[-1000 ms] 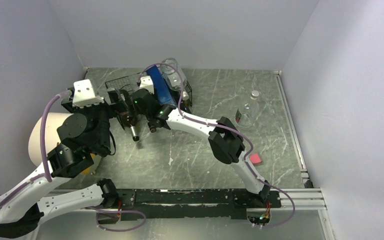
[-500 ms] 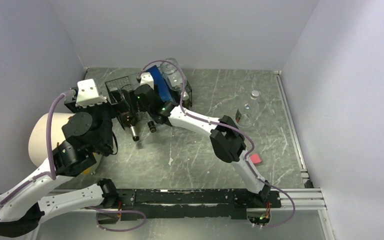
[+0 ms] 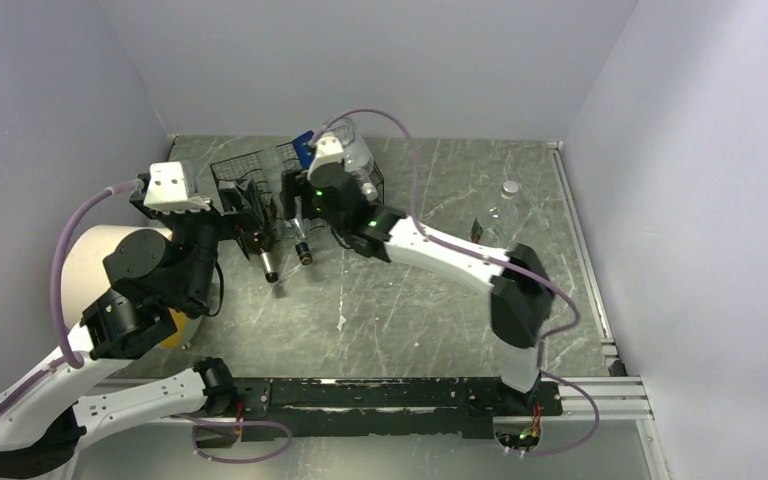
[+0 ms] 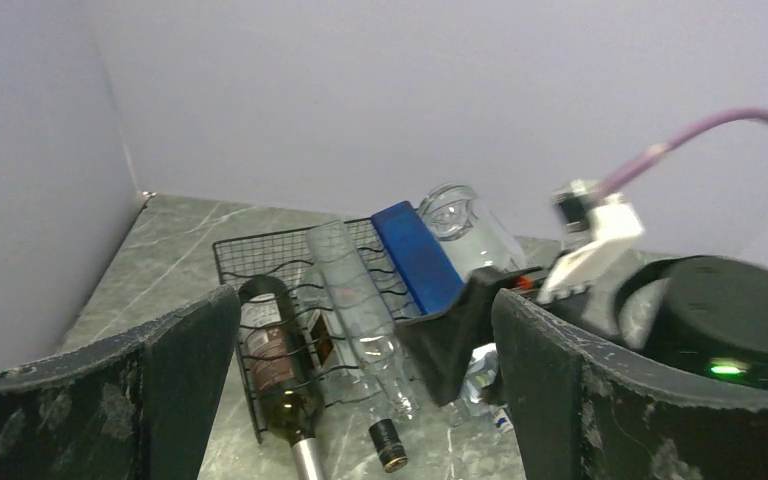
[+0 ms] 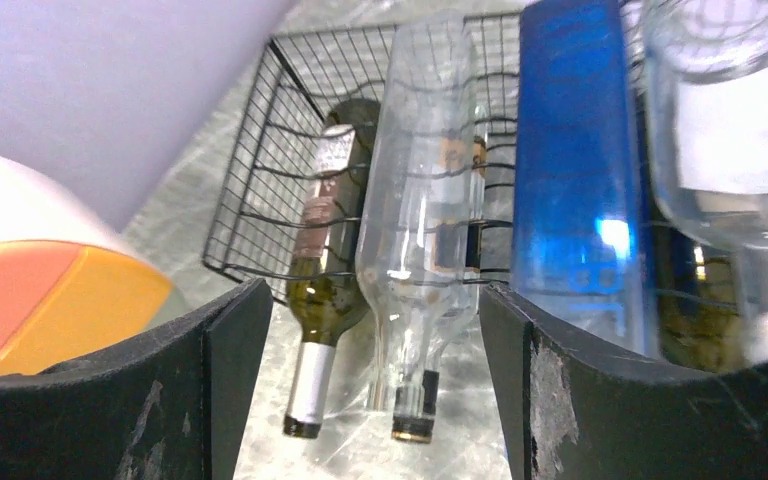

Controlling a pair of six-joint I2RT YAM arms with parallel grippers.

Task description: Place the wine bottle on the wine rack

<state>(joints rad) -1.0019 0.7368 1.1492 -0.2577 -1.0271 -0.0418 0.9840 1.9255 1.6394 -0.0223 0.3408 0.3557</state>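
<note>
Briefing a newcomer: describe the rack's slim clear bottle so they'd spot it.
At the green marbled table's back stands a black wire-mesh rack. The slim clear glass bottle lies second from its left, between a dark green labelled bottle and a flat blue bottle: the upper of two narrow see-through ones.

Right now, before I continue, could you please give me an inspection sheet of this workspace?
Surface: green marbled table, no spills seen.
Job's things: wine rack holds dark green bottle, two narrow clear bottles, blue bottle and wide clear bottle, all lying down.
Clutter: upright plastic bottle; white roll.
Grippers: left gripper open; right gripper open, over the rack.
Cables: purple cable on each arm.
Surroundings: plain pale walls.
</note>
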